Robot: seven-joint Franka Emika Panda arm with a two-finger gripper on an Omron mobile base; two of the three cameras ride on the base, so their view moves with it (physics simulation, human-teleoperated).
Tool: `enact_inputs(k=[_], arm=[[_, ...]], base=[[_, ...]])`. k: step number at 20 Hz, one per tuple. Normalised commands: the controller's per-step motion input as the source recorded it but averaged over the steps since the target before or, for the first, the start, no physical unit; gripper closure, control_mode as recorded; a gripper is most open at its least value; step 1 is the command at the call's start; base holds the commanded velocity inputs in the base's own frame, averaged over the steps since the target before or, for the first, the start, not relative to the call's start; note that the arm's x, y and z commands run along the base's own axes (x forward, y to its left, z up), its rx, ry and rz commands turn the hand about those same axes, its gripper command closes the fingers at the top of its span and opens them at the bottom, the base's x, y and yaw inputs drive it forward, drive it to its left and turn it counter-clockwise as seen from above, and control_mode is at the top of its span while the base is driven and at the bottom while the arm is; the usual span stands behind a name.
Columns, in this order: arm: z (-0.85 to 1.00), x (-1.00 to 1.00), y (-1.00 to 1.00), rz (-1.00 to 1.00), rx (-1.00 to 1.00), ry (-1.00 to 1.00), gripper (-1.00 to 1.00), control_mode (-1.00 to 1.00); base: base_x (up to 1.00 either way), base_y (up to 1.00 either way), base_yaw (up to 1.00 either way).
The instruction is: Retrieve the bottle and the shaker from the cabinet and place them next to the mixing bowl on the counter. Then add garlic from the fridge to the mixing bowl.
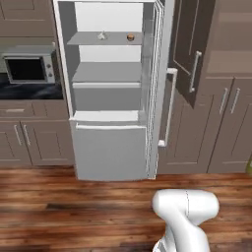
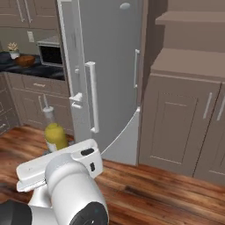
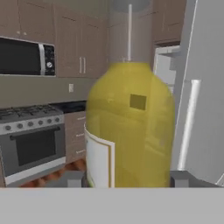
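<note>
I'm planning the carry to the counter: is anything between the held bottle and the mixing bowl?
Nothing visible stands between the bottle and the mixing bowl. The open fridge door stands off to the right of that path.

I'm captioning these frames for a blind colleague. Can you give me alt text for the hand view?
A yellow bottle with a grey spout neck and a white label stands upright between the gripper fingertips, close to the camera. Behind it to the left are a stove and a microwave; to the right is the open grey fridge.

Two small items [image 1: 102,35] on the fridge's [image 1: 110,98] top shelf are too small to identify.
</note>
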Motion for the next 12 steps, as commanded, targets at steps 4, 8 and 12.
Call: enact_inputs(k=[4,8,12], arm=[[0.00,0.00,0.00,0.00,0.00,0.00,1.00,1.00],[0.00,0.00,0.00,0.00,0.00,0.00,1.00,1.00],[0.00,0.00,0.00,0.00,0.00,0.00,1.00,1.00]], base=[[-0.01,1.00,-0.12],[0.02,0.99,-0.13],[0.13,0.89,-0.16]])
